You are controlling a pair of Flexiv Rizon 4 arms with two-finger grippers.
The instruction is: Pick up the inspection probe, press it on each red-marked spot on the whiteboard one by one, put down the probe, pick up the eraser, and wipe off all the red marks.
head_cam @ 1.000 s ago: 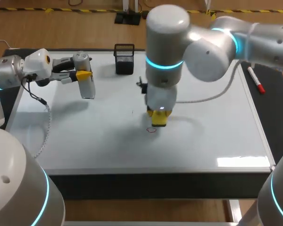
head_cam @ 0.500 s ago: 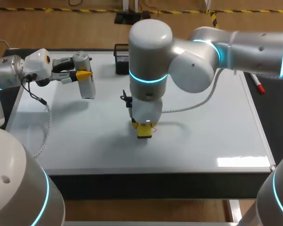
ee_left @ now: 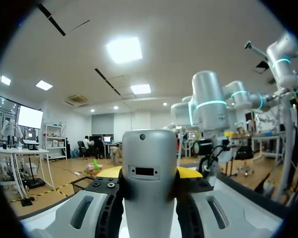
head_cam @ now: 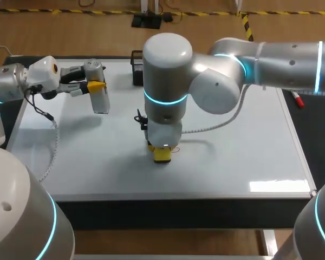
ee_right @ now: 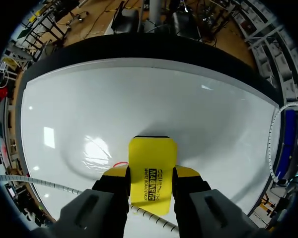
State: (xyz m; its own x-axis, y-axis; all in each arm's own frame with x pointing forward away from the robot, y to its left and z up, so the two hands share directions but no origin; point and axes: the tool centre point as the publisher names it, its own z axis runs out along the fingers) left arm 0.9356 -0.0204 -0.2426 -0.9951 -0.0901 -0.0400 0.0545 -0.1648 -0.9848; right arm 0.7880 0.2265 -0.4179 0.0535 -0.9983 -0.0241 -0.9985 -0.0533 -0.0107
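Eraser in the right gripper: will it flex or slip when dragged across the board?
Probably stiff: the eraser looks flat and unbent in the right gripper. Slip seems unlikely, since both fingers clamp its sides. It should glide easily on the glossy whiteboard.

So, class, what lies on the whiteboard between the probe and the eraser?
Nothing: in the head view the whiteboard is bare between the probe and the eraser.
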